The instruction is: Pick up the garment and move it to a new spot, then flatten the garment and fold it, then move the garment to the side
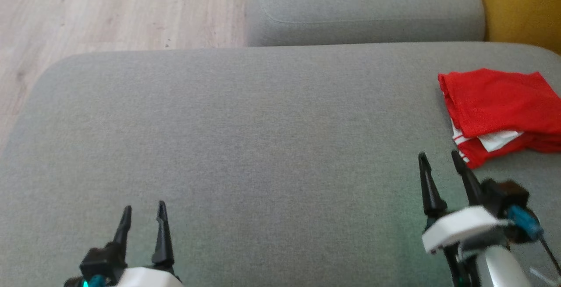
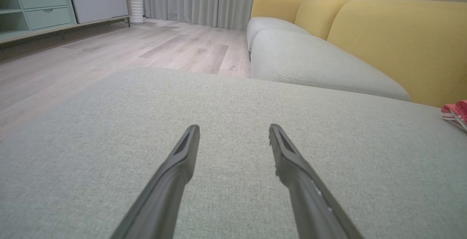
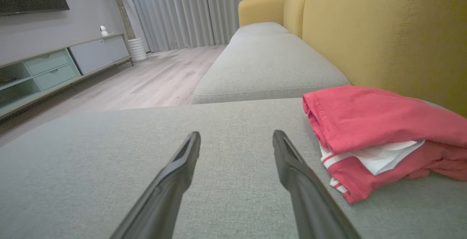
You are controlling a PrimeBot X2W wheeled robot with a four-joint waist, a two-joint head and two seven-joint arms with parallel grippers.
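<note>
Closest to us, over the near edge of the grey sofa seat [image 1: 263, 125], our left gripper [image 1: 144, 206] hovers low with its fingers [image 1: 162, 234] parted and nothing between them. Off to the right and a little further in, our right gripper [image 1: 438, 154] has its fingers spread and empty too. Its tips point toward the near corner of the garment [image 1: 495, 103], just short of it and, as far as we can tell, not touching.

The garment is red with white trim and lies in a folded stack of layers at the right end of the seat, near the yellow backrest [image 1: 521, 6]. Beyond it are a second grey cushion [image 1: 363, 6] and the wooden floor [image 1: 109, 6].

We judge the task to be nearly or wholly done: the garment looks folded and set to the side, and both grippers are free of it. The fold is a little loose, with a white layer poking out, so at most some tidying may be left.
</note>
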